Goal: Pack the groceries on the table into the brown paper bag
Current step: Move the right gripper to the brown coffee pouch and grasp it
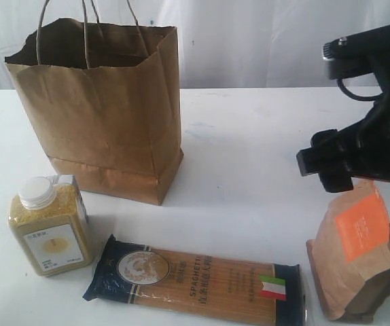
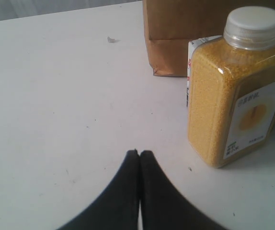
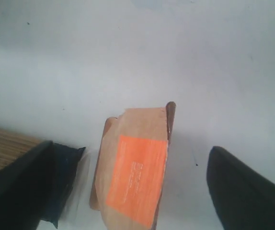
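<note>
Right fingers point(image 3: 238, 191) are spread wide with nothing gripped. The orange-labelled brown pouch point(image 3: 135, 177) is seen between the 2 of them on the desk point(image 3: 128, 48), apart from both. Left fingers point(image 2: 128, 191) are pressed shut and empty, with the yellow-grain bottle point(image 2: 233, 105) standing near them. The brown paper bag point(image 1: 100, 115) is placed upright just behind that bottle.

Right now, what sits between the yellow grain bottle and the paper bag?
A small carton, standing just behind the bottle and in front of the bag; the left wrist view shows it best.
</note>
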`<state>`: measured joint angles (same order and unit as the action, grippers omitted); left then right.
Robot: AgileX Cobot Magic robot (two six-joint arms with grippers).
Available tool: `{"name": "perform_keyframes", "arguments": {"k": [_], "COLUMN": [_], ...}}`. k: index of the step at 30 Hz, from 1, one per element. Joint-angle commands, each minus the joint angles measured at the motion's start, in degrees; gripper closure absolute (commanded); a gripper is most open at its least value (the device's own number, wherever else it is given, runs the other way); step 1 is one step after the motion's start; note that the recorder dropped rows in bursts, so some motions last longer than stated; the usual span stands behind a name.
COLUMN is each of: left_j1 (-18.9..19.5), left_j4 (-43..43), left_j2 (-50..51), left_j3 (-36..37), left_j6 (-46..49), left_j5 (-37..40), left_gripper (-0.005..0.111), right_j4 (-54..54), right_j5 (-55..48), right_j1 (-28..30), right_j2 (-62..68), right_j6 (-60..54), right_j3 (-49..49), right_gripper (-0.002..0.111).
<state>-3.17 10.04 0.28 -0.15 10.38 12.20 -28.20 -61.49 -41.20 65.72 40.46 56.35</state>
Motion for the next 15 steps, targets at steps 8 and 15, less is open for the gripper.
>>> {"name": "perform_keyframes", "arguments": {"k": [8, 15], "left_j1": [0.22, 0.22], "left_j4": [0.08, 0.08], "left_j2": [-0.28, -0.28], "left_j3": [0.15, 0.15], "left_j6": [0.05, 0.05], "left_j5": [-0.16, -0.16], "left_gripper": [0.107, 0.107], "right_j4": [0.64, -5.42], "right_j5": [5.36, 4.80], "right_j1": [0.26, 0.26], "right_j2": [-0.91, 0.06], "right_j6": [5.15, 13.05], "right_j3": [-9.10, -14.59], "right_gripper": [0.029, 0.029]}}
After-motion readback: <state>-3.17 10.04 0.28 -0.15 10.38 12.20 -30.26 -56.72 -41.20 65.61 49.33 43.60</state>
